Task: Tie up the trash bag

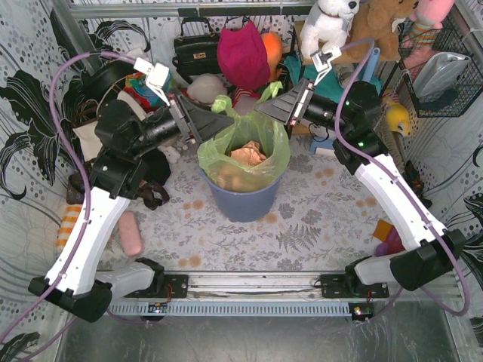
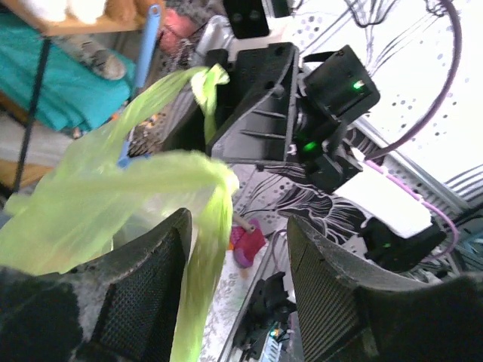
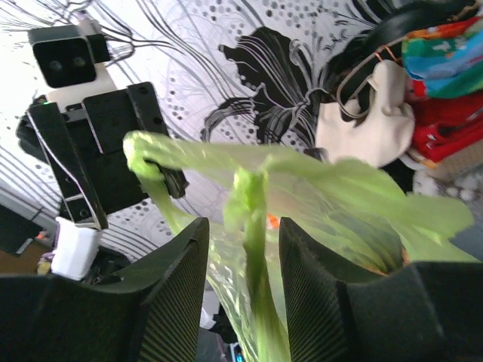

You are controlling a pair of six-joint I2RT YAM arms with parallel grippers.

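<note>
Lime-green trash bag — in blue-grey bin

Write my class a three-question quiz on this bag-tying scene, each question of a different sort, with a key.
1. True or false: the bag sits inside the bin.
2. What runs through the gap of the open right gripper? A) a strip of the bag B) a black strap C) a purple cable
3. Short answer: is the bag's mouth tied shut?
Key: 1 true; 2 A; 3 no, it gapes open, with paper scraps showing inside.
</note>
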